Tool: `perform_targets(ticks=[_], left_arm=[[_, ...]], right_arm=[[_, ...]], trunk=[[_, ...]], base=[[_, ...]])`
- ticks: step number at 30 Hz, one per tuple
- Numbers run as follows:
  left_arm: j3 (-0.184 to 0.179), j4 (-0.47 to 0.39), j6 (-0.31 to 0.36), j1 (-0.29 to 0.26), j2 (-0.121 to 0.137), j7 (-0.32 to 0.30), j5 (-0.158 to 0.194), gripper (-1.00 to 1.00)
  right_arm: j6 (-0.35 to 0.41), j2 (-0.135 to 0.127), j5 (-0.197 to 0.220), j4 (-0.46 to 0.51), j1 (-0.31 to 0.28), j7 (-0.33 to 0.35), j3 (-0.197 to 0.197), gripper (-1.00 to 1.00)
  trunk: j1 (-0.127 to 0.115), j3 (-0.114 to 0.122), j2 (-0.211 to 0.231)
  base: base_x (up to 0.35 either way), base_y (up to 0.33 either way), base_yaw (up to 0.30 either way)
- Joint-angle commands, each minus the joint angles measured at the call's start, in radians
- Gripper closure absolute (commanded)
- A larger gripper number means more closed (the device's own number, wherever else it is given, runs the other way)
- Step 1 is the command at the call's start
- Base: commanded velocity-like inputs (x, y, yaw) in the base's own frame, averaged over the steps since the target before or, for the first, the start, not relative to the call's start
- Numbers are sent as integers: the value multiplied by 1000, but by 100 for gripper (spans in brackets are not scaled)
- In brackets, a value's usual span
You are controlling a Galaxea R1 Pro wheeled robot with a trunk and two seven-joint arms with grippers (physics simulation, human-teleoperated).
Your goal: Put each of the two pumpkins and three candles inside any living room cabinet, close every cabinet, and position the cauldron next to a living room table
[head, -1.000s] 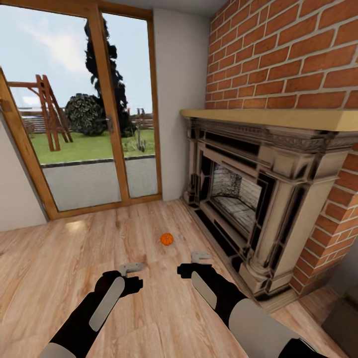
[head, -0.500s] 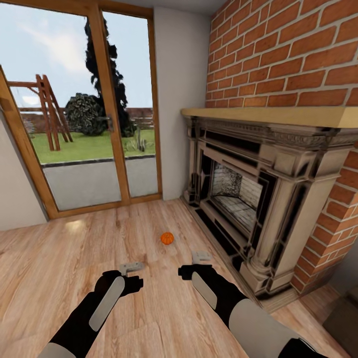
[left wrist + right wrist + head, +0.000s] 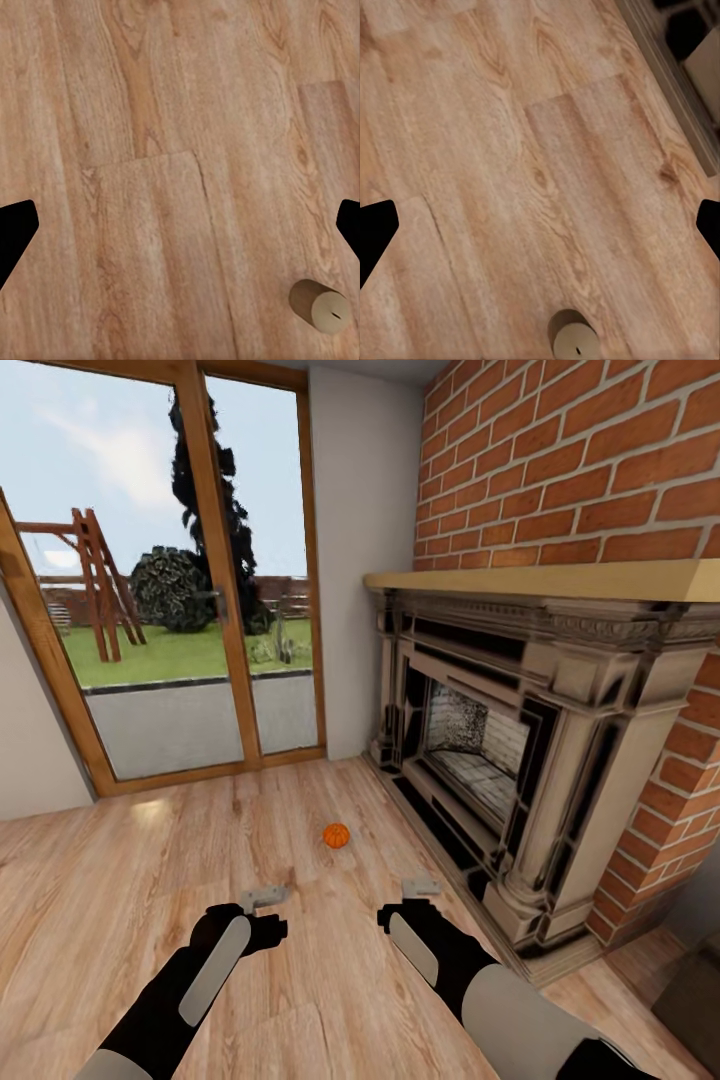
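Ahead, a pumpkin (image 3: 336,835) sits on the floor (image 3: 150,880); both pincers, left (image 3: 263,896) and right (image 3: 421,886), seemingly released, empty.

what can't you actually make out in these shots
- Pumpkin on the floor, head view: too small for ribs or stem to show.
- Candle, left wrist view: beige cylinder; upright or lying cannot be told.
- Same candle, right wrist view: cut off by the picture edge.
- Left gripper and right gripper, head view: small pale shapes, finger gap unreadable.
- Fireplace, head view: right side cut by the frame edge.
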State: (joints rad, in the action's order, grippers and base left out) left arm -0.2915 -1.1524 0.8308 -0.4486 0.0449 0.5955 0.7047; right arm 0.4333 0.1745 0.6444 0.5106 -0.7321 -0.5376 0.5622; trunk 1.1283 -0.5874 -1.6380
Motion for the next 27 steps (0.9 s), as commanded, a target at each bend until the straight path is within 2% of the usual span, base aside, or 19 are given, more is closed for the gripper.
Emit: perform_targets(ticks=[1, 10, 15, 24, 26, 27], left_arm=[[-3, -1, 1, -1, 1, 10, 10, -100], [-3, 4, 1, -1, 1, 12, 11, -100], [-3, 3, 1, -1, 1, 12, 12, -100], [-3, 2, 1, -1, 1, 11, 12, -100], [-3, 2, 1, -1, 1, 11, 12, -100], [-3, 2, 1, -1, 1, 11, 12, -100]], right_arm=[[4, 0, 4, 1, -1, -8, 4, -100], [-14, 0, 5, 15, -1, 2, 4, -100], [-13, 0, 35, 18, -1, 4, 4, -100], [-34, 0, 40, 20, -1, 9, 5, -100], [-34, 0, 45, 24, -1, 19, 5, -100], [-33, 0, 61, 39, -1, 27, 4, -100]], trunk=[[4, -4, -8], [38, -33, -71], [58, -48, -106], [92, -76, -169], [100, -83, -183], [104, -86, -190]], base=[[0, 0, 0], [0, 0, 0], [0, 0, 0], [0, 0, 0], [0, 0, 0], [0, 0, 0]])
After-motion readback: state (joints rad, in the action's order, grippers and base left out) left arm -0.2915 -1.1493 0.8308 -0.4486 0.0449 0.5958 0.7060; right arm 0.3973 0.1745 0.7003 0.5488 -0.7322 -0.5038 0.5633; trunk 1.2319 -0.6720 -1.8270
